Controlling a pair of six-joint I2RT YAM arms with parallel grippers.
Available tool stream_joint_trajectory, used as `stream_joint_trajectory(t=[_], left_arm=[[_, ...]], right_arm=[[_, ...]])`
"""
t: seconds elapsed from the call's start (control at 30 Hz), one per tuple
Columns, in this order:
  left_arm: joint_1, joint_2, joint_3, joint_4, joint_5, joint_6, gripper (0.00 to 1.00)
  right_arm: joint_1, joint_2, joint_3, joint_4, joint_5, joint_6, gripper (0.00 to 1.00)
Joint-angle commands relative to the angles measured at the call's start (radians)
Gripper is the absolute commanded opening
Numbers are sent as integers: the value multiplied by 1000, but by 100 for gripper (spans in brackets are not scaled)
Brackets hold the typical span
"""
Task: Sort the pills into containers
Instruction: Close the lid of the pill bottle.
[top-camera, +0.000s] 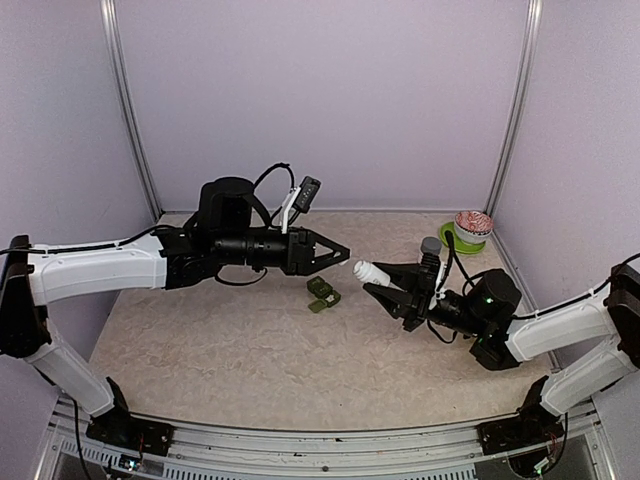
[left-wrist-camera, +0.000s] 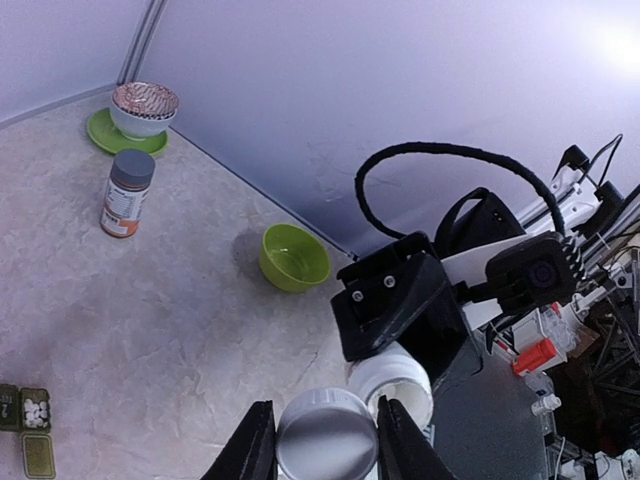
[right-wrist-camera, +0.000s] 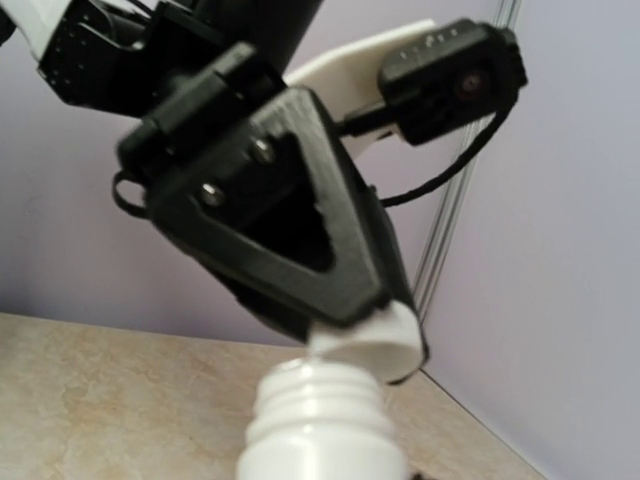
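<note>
my left gripper (top-camera: 345, 256) is clenched on the white cap (left-wrist-camera: 327, 436), one finger on each side of its rim. my right gripper (top-camera: 386, 286) is clamped round the white bottle (top-camera: 368, 271), which hangs above the table with its mouth pointing to about 10 o'clock in the top view, straight at my left fingertips. from the right wrist the threads on the neck are bare and the cap sits tilted just off them, so i judge the cap on its way back onto the bottle, to be screwed on.

to do it well, i should bring the cap forward along the bottle's axis, onto its mouth, without dragging it across the lip. my right wrist should tip the mouth upward first, since an open bottle lying this flat could spill. the green pill box (top-camera: 322, 294) lies at 7 o'clock from the bottle mouth, with white pills (left-wrist-camera: 36, 411) in one compartment. i would keep the cap well away from it and from the grey-lidded bottle (top-camera: 431, 248).
</note>
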Motion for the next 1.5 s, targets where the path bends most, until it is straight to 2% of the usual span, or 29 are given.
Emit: stream_joint_trajectory(t=[0.0, 0.37, 0.77, 0.97, 1.47], left_arm=[[-26, 9, 46, 63, 66, -35, 32], [-55, 39, 68, 87, 98, -56, 33], [-62, 37, 77, 8, 12, -2, 33], [-62, 42, 76, -1, 14, 2, 33], [-65, 86, 26, 118, 65, -111, 33]], right_arm=[[16, 5, 26, -3, 37, -15, 29], [20, -17, 34, -14, 33, -23, 29], [28, -47, 21, -20, 58, -33, 29], [28, -57, 20, -26, 61, -39, 29], [46, -52, 16, -7, 77, -72, 29]])
